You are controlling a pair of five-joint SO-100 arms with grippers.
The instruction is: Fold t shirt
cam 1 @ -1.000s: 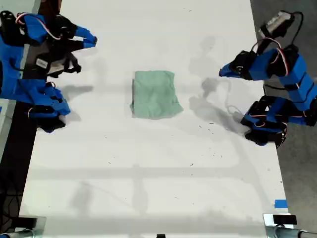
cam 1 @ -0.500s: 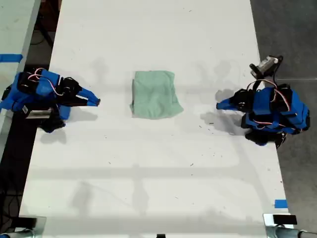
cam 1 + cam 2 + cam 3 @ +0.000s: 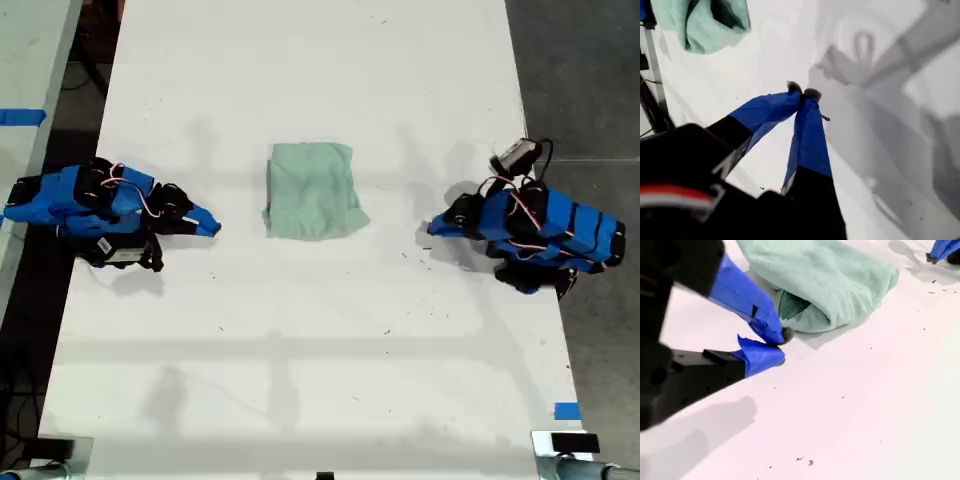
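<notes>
Exterior view, white table [image 3: 300, 380], folded t shirt [image 3: 313, 190] centred, both jaws clenched empty.

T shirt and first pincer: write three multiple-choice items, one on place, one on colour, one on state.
1. Where in the exterior view is the t shirt?
A. at the right edge
B. in the middle of the table
C. hanging off the table

2. What colour is the t shirt?
A. red
B. black
C. pale mint green

3. How is my first pincer?
A. shut, empty
B. wide open
C. clamped on cloth

Key: B, white table shows all around it; C, both wrist views show that colour; A, its tips meet with nothing between.
</notes>
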